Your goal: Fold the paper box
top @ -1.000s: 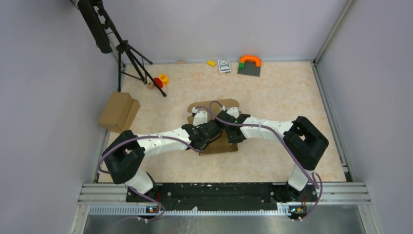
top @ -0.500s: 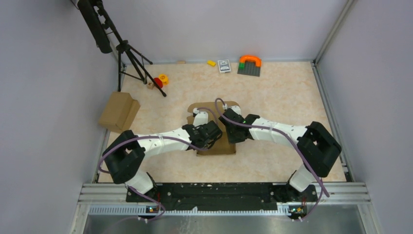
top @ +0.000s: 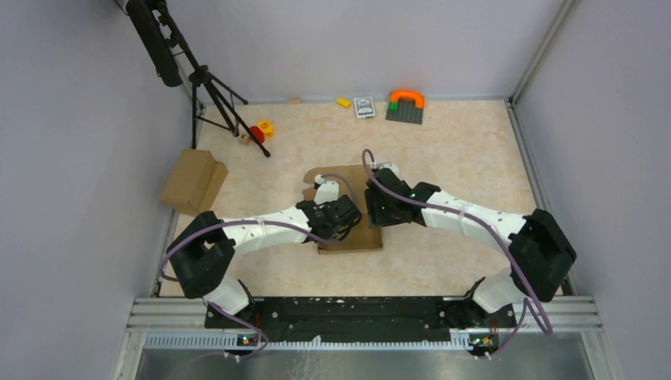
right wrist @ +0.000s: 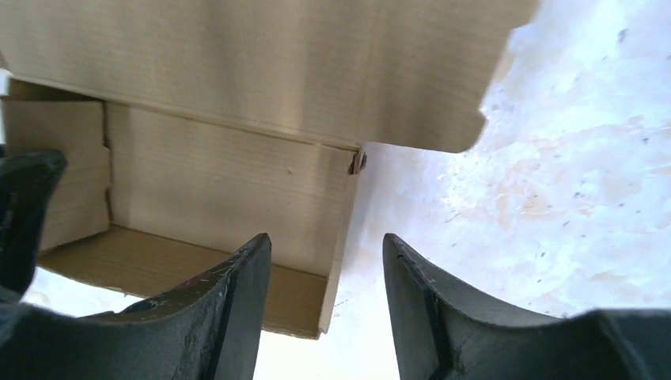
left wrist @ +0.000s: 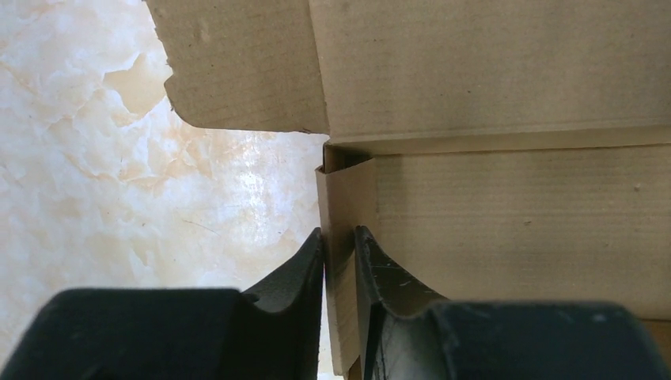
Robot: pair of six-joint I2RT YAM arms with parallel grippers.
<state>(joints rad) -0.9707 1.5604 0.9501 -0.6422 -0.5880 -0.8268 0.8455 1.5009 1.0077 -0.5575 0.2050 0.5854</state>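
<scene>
Left hand (left wrist: 339,237): narrow, one finger on each side of an upright end wall of the paper box (left wrist: 514,214). Cannot tell whether it pinches the wall or only straddles it.

Right hand (right wrist: 326,241): wide, holding nothing. The corner of the opposite end wall stands just ahead of the gap, untouched.

Box: middle of the surface (top: 459,150), between the two hands. Its walls are raised and the large lid flap is open, leaning away on the far side. Fold judged part done, lid not yet closed.

Risks, judged:
- If the left arm pulls off sideways with the wall between its fingers, the wall could be dragged outward and the fold undone, or the whole box towed along.
- The carton looks light and the surface smooth. With neither hand firmly on it, any nudge could slide or turn it.
- If the right hand closes off line, it could crush the corner or splay that wall.
- Unheld creased walls may spring open.
</scene>
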